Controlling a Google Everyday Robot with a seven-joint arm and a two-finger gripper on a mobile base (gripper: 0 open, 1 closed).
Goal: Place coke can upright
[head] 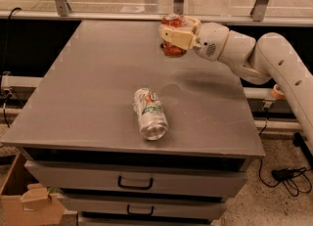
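The coke can (172, 49), red-orange with a silver top, is held upright above the far right part of the grey table top (98, 83). My gripper (173, 34) reaches in from the right and is shut on the coke can, its tan fingers (177, 38) across the can's middle. The can's bottom is well above the table surface; it does not touch. The flat black bar is hidden behind the gripper and can.
A white-and-green silver can (150, 113) lies on its side in the middle front of the table. My white arm (259, 58) spans the right edge. Drawers (134, 183) sit below the table top. A cardboard box (29, 200) is on the floor at left.
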